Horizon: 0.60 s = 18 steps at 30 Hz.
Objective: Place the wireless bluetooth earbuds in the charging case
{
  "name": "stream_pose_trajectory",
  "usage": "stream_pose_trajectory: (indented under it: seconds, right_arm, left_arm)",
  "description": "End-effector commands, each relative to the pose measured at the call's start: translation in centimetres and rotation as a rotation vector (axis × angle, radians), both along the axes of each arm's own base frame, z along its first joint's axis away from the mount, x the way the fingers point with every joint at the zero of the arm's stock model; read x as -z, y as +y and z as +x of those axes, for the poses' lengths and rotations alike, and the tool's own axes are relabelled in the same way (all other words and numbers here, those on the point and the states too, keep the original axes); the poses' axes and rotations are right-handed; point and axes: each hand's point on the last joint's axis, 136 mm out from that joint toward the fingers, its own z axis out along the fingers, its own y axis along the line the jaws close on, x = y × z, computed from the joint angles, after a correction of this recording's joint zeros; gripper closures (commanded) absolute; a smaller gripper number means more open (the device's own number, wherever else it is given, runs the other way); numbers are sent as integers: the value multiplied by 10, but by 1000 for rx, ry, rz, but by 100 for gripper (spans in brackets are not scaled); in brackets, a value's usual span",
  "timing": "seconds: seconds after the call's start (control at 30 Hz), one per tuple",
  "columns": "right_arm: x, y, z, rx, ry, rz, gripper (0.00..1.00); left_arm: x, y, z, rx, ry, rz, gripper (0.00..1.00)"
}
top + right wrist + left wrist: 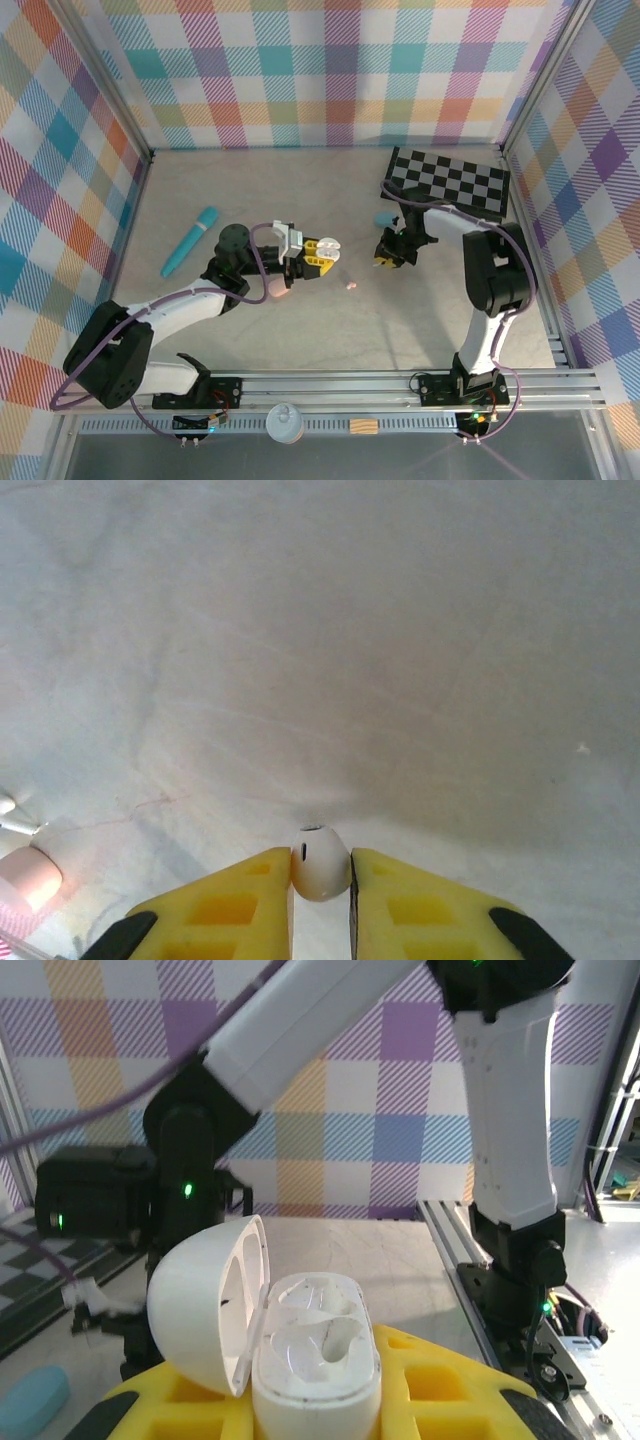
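1. A pale grey table point(300, 190) sits inside walls of pastel plaid cloth. A black-and-white checkerboard point(450, 182) lies flat at its far right corner, and a silver rail runs along the near edge.
2. A long teal tube point(190, 242) lies slantwise on the left side, well apart from both grippers.
3. The left gripper point(322, 252) is near the middle of the table, its yellow fingers clamped on the white charging case point(315, 1350).
4. The case is open, with its domed lid point(205, 1300) swung to the left on the hinge and two moulded wells showing in the body. A few dark scuffs mark the rim and the lid; whether any of them is lettering cannot be told.
5. The right gripper point(320, 885) is just to the right of the left one, with a gap between them. Its yellow fingers are pinched on a white earbud point(320, 863), whose rounded head pokes out past the fingertips towards the table.
6. A tiny pink earbud point(351, 285) lies on the table on the near side of that gap.
7. A light blue case point(383, 217), pebble-shaped and closed, rests beyond the right gripper.
8. Small green lamps glow on the right arm's joints in the left wrist view.
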Motion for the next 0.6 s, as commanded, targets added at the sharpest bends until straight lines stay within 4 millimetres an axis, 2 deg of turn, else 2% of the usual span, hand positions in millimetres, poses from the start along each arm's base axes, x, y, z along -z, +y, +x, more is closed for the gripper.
stream_pose_trajectory:
  seconds: [0.0, 0.13, 0.33, 0.57]
  right_arm:
    - [-26, -6, -2, -32, -69, -52, 80]
    - [-52, -9, -3, -44, -129, -66, 80]
    - [-93, -8, -4, -73, -220, -82, 80]
    - [-126, -1, -7, -111, -293, -86, 80]
  left_arm:
    - [19, -2, 17, -46, 17, 59, 83]
    - [41, -6, 36, -104, 55, 117, 83]
    - [65, -16, 59, -137, 118, 127, 83]
    - [89, -29, 83, -155, 194, 117, 83]
